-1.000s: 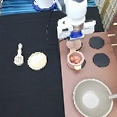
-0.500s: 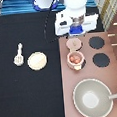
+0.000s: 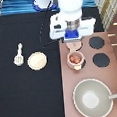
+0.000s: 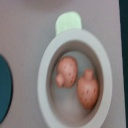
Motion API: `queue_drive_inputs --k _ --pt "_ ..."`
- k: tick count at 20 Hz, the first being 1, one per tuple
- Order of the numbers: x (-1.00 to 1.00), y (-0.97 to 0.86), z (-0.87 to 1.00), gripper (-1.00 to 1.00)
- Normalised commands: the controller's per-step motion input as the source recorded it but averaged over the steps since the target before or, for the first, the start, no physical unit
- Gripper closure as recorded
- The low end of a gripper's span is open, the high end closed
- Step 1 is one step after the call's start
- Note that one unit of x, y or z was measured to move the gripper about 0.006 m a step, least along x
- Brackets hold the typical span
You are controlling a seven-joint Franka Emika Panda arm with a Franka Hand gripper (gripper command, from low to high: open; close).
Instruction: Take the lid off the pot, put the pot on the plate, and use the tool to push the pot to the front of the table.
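Observation:
The pot (image 3: pixel 69 62) stands uncovered on the brown stove, its reddish inside showing. In the wrist view the pot's rim (image 4: pixel 44 82) rings two reddish pieces (image 4: pixel 66 72), with a green tab (image 4: pixel 68 22) at one side. The lid (image 3: pixel 73 45), a pink disc, sits just beyond the pot toward the exterior view's top, right under the gripper (image 3: pixel 73 41); it is lying there, not held. The plate (image 3: pixel 37 60) lies on the black table (image 3: pixel 27 97) to the left, and the tool (image 3: pixel 18 53) lies beside it, further left.
Two black burners (image 3: pixel 98 43) (image 3: pixel 101 59) lie right of the pot. A large grey sink (image 3: pixel 92 98) with a tap fills the stove's bottom right. The robot arm's white body rises at the top centre.
The gripper has risen and shifted a little toward the exterior view's left. Pot, plate and tool stay where they were.

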Motion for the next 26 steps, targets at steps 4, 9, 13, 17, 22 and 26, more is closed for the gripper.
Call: queue_drive_inputs --k 4,9,13,17,22,26 --pt "0.67 -0.07 -0.5 -1.0" --pt "0.61 0.0 -0.35 -1.0" --pt "0.43 0.0 -0.36 -1.0" --pt "-0.01 0.0 -0.46 -1.0" --pt "-0.32 0.0 -0.47 -1.0" --pt "-0.42 0.03 -0.21 1.0"
